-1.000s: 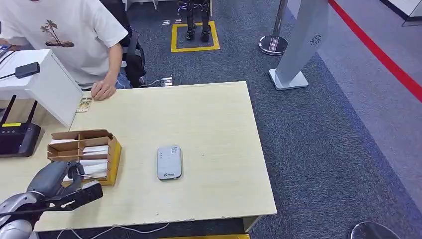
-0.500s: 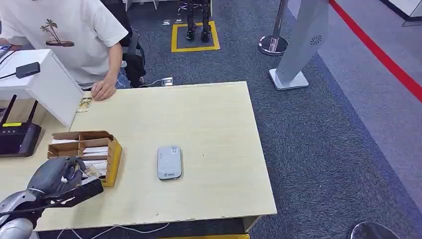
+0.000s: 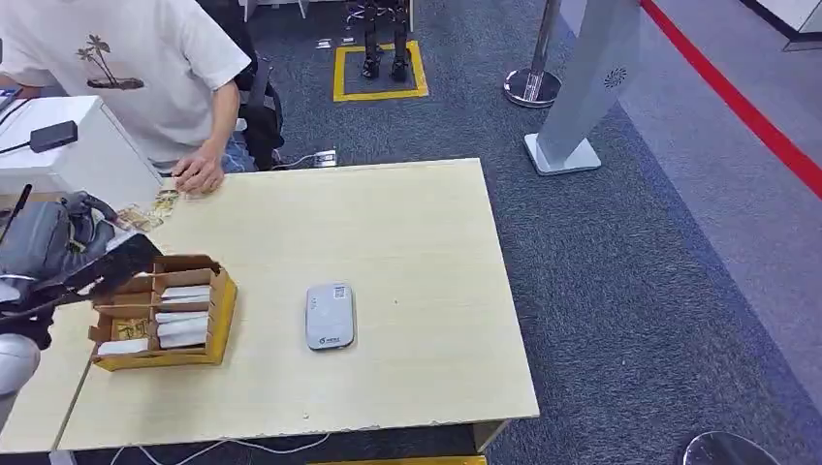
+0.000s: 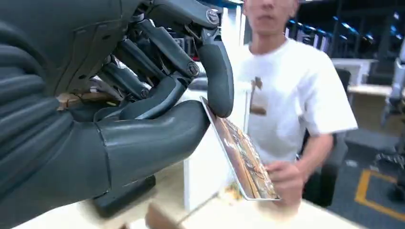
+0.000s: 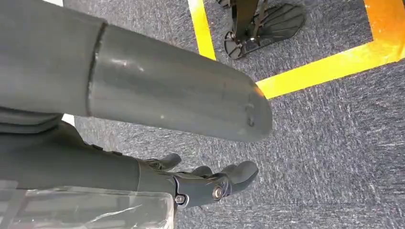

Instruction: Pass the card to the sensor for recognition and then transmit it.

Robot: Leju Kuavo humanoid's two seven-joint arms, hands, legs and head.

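The left hand [image 3: 58, 247] has lifted from the box [image 3: 165, 310] at the table's [image 3: 388, 242] left edge, pinching a card [image 4: 241, 160]; the sensor [image 3: 330, 316] comes next. The right hand [image 5: 210, 183] hangs empty, fingers loosely curled.

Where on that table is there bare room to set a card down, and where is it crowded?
The table is bare right of the grey sensor, out to the right edge, and across the far half beyond it. The left side is crowded: the cardboard box, the left robot hand pinching a card, and a person's hand.
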